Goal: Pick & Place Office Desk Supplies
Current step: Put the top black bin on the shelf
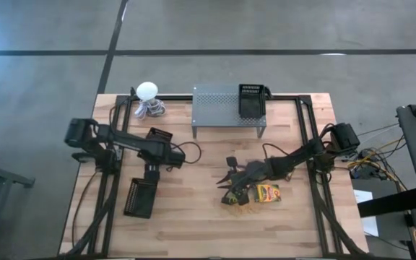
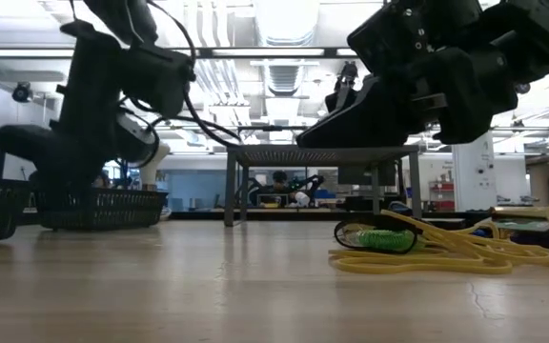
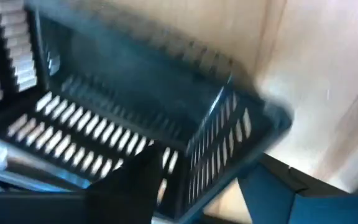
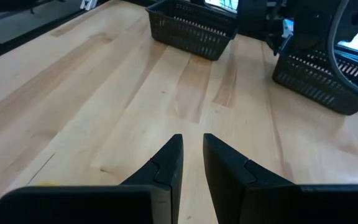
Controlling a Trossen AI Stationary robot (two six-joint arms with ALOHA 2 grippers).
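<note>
The crayon box (image 1: pixel 268 193) lies flat beside the yellow rubber bands (image 2: pixel 446 250), right of centre. The right gripper (image 4: pixel 191 163) hovers there, fingers nearly closed, holding nothing. The left gripper (image 1: pixel 150 173) is over the basket (image 1: pixel 140 198); its fingers are about half open; whether they are moving cannot be told. Box: light, stiff; 1 grip across its narrow edges.

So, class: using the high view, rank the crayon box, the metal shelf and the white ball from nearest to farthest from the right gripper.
1. Crayon box: right beside the right gripper.
2. Metal shelf: behind it, table's back centre.
3. White ball: back-left corner.
</note>
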